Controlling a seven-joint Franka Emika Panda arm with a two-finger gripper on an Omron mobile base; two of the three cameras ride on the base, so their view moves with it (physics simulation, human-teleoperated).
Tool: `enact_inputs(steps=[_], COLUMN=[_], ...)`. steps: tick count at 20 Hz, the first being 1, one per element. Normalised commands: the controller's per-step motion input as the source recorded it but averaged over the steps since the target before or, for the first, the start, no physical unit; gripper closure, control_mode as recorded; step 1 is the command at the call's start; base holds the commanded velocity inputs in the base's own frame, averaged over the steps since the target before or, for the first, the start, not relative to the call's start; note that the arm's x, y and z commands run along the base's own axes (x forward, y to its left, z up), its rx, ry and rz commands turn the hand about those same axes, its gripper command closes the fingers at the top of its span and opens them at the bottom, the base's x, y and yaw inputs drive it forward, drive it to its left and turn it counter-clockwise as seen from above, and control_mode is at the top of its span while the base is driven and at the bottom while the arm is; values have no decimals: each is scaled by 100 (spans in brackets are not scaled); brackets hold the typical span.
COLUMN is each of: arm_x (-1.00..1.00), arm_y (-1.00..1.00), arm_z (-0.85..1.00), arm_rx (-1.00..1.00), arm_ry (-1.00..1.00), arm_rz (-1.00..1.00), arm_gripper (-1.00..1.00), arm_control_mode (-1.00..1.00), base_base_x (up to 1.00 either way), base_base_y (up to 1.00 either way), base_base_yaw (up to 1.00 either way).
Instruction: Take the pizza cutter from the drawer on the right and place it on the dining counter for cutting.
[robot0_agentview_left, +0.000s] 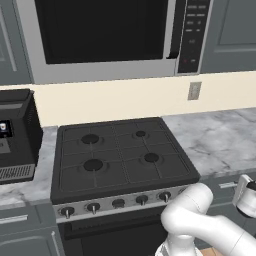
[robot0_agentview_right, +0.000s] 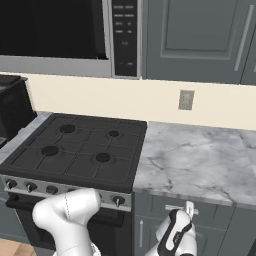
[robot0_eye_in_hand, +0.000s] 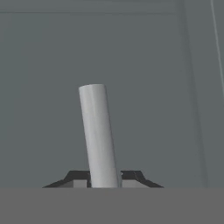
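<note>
The gripper (robot0_eye_in_hand: 104, 181) sat at the drawer (robot0_eye_in_hand: 144, 87) front with its tips close on either side of the silver bar handle (robot0_eye_in_hand: 98, 131), seemingly clamped, so a straight level pull looked best; the pizza cutter was presumably inside the closed drawer.

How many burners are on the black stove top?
4. Rear left burner, rear right burner, front left burner, front right burner, all on the stove. None seems hidden.

kitchen | stove (robot0_agentview_left: 120, 155) | microwave (robot0_agentview_left: 115, 35) | marble worktop (robot0_agentview_right: 200, 160)
</note>
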Motion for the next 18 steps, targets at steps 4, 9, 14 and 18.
enact_inputs(steps=[4, 9, 14, 18], arm_x=[0, -8, -42, -51], arm_y=[0, -1, -8, -9], arm_z=[0, 0, -2, -5], arm_rx=[0, 0, 0, 0], arm_ry=[0, 0, 0, 0], arm_rz=[0, 0, 0, 0], arm_gripper=[100, 100, 100, 100], arm_control_mode=[-100, -100, -100, -100], base_base_x=[0, 0, 0, 0], base_base_y=[0, 0, 0, 0], base_base_yaw=[0, 0, 0, 0])
